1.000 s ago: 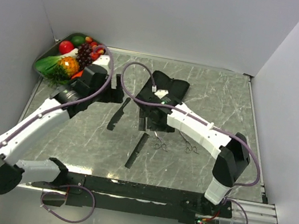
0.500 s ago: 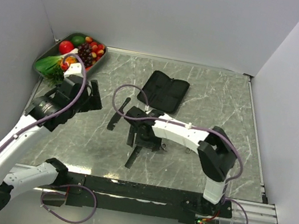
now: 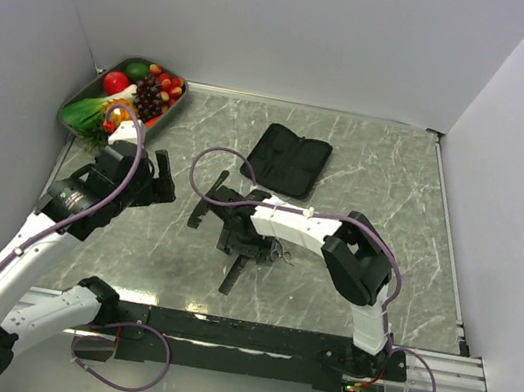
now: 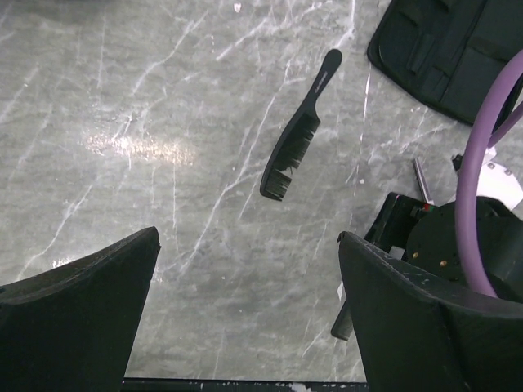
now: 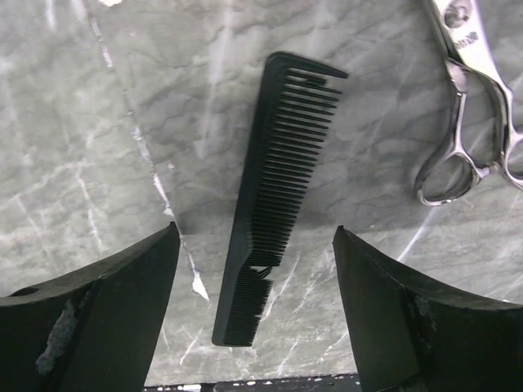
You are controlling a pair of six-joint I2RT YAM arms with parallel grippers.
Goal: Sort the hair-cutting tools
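Observation:
A long black comb lies flat on the marble table, running between the fingers of my right gripper, which is open and touches nothing. In the top view this comb pokes out below the right gripper. Silver scissors lie just right of the comb, and their ring handles show beside the right wrist. A shorter black comb with a handle lies ahead of my left gripper, which hangs open over bare table. From above, that comb sits between the two arms.
A black fabric pouch lies open at the back centre, and its corner shows in the left wrist view. A metal tray of fruit stands in the back left corner. White walls close off three sides.
My right arm has swung from beside the pouch down and left, lowering over the long comb. The left arm has drawn back toward the near left, away from the fruit tray.

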